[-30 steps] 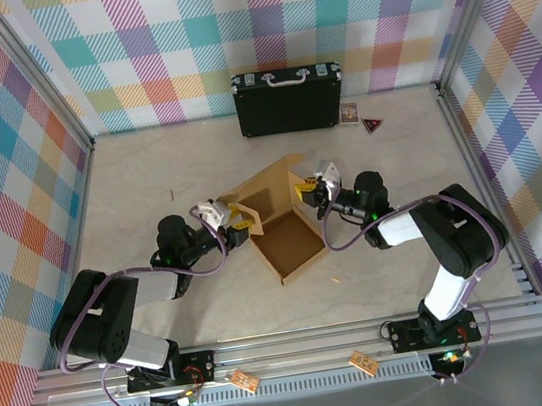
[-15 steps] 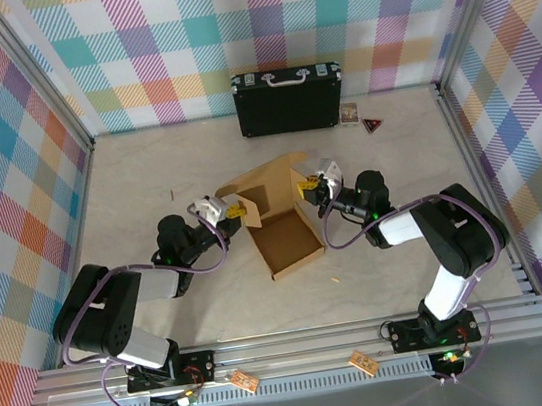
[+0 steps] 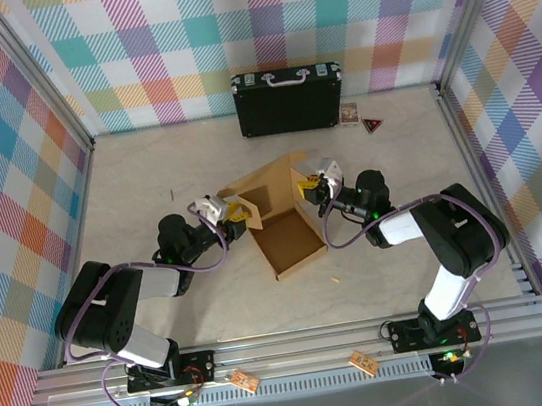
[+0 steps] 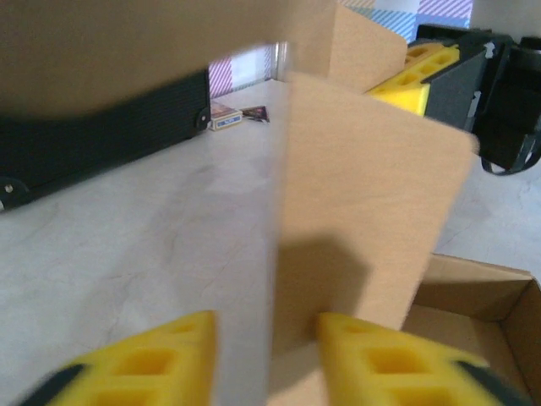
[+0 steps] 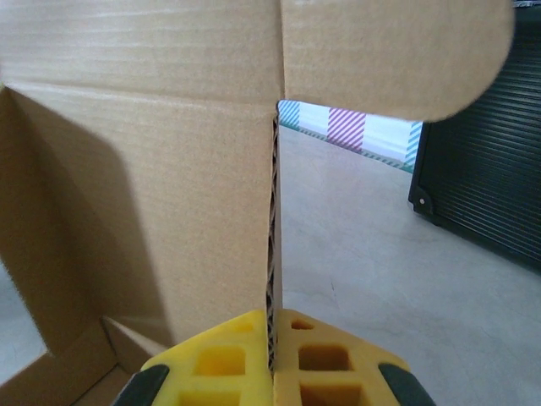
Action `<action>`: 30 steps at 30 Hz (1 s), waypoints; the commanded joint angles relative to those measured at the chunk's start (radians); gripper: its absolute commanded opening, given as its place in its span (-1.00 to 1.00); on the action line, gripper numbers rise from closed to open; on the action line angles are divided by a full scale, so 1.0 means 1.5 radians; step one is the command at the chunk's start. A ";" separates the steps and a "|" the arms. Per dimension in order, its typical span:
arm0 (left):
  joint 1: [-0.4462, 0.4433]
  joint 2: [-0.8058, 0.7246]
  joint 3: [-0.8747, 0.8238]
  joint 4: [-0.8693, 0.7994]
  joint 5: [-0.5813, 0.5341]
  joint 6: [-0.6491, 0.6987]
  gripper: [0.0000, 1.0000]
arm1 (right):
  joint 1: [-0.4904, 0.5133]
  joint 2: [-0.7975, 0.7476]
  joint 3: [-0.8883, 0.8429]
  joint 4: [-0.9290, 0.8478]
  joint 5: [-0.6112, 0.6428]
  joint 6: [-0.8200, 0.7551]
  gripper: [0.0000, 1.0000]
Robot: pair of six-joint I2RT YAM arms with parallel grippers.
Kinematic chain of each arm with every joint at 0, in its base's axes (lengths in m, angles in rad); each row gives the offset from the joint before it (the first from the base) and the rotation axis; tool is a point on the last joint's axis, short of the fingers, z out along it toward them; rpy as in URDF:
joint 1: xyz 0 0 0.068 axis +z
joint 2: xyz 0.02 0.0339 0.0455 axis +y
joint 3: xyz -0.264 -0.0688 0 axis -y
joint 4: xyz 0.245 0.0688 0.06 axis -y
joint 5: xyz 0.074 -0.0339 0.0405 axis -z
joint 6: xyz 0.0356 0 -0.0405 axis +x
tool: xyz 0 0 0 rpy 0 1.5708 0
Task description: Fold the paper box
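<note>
The half-folded brown corrugated cardboard box [image 3: 292,243] is set between both finger pairs. Its upright wall is pinched by the right gripper [image 5: 272,338]; a flap is straddled by the left gripper [image 4: 266,338], fingers parted. Wall-raising is judged under way; next, that flap must be clamped and folded inward.

Centre frame: paper box [image 3: 279,227] on the table [image 3: 137,181]. Case [image 3: 289,99] stands behind it, upper centre. left gripper [image 3: 235,211] at the box's left side, right gripper [image 3: 306,188] at its right side.
</note>
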 commanded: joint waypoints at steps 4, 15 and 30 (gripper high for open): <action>-0.008 -0.017 0.014 0.014 0.036 0.011 0.59 | 0.028 0.000 0.001 0.016 -0.087 0.006 -1.00; -0.006 -0.082 -0.033 -0.014 0.006 0.007 0.56 | 0.028 -0.004 -0.004 0.020 -0.046 0.009 -1.00; -0.012 -0.234 -0.059 -0.197 -0.062 -0.045 0.99 | 0.003 -0.036 -0.041 0.076 0.014 0.024 -1.00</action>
